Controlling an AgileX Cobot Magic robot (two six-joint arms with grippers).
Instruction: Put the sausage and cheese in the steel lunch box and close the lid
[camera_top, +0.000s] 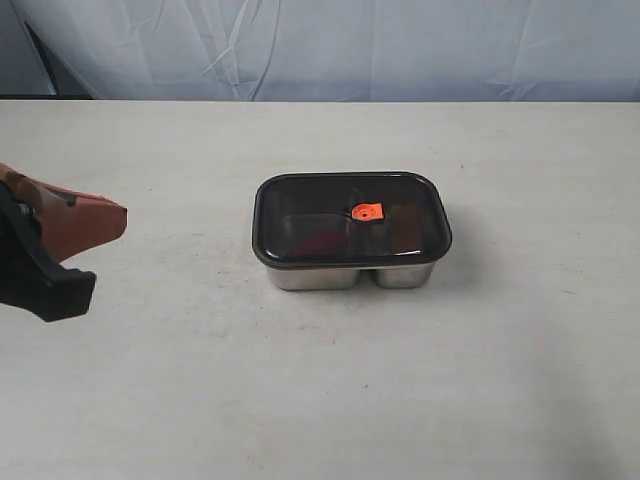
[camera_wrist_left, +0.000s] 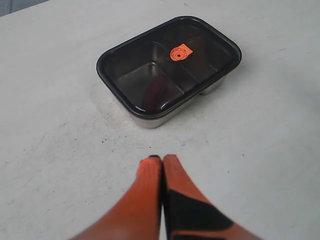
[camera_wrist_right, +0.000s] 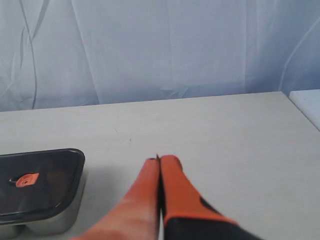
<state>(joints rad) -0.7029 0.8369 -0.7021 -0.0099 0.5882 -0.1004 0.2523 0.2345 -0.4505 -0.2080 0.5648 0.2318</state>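
The steel lunch box (camera_top: 312, 276) (camera_wrist_left: 150, 120) (camera_wrist_right: 52, 224) stands mid-table with the dark lid (camera_top: 300, 205) (camera_wrist_left: 130, 65) (camera_wrist_right: 55, 172) seated on it, orange valve tab (camera_top: 367, 212) at its centre. Through the lid a dim red shape, the sausage (camera_top: 318, 243) (camera_wrist_left: 156, 90), shows in one compartment. The cheese is hidden. My left gripper (camera_top: 118, 222) (camera_wrist_left: 162, 159) is shut and empty, off to the box's left. My right gripper (camera_wrist_right: 159, 160) is shut and empty, to the right of the box, outside the exterior view.
A pale cloth backdrop (camera_top: 330, 45) hangs behind the table's far edge. Bare white tabletop (camera_top: 330, 390) surrounds the box. A white edge (camera_wrist_right: 307, 102) shows at the table's far right in the right wrist view.
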